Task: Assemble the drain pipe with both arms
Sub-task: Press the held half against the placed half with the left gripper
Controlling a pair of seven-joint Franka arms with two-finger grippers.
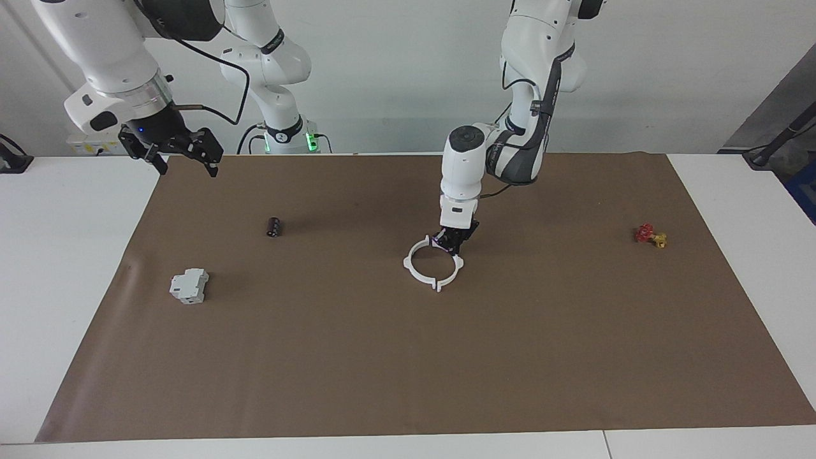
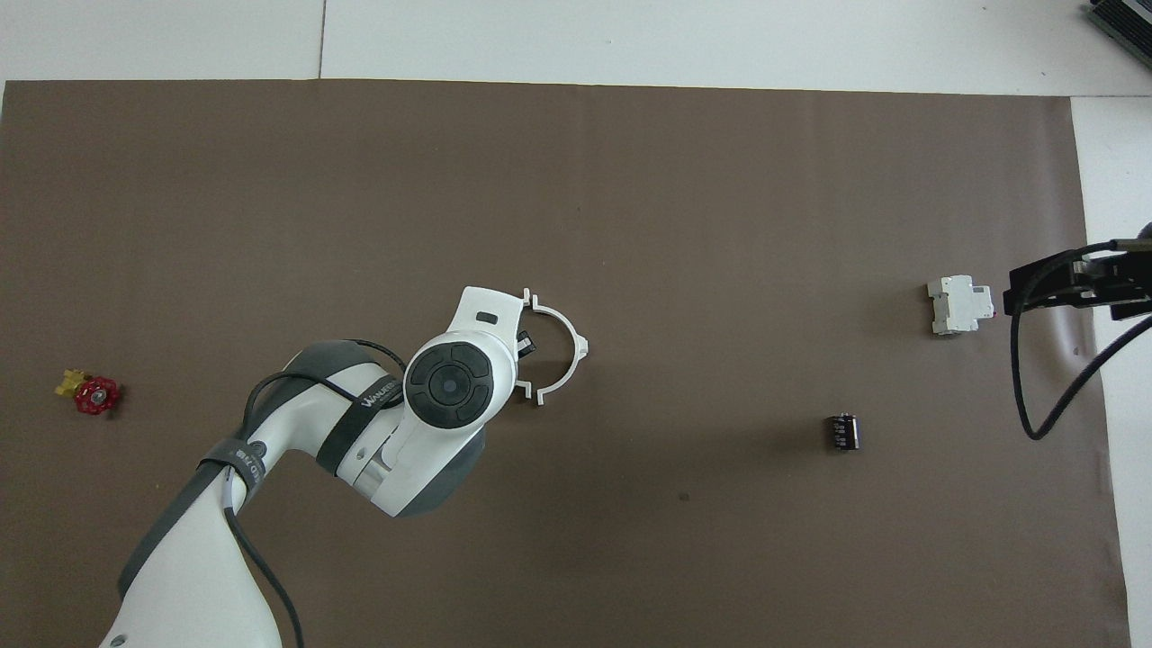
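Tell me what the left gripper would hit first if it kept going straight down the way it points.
Most likely the brown mat right below. The left gripper points down, shut on the half-ring toward the left arm's end, at mat level; whether it already touches the mat is unclear.

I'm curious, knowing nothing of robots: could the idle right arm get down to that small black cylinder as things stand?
Probably yes. The small black cylinder lies alone on the brown paper mat, toward the right arm's end. The right tool waits open in the air above that end, nothing between. The left tool is busy at the white plastic ring.
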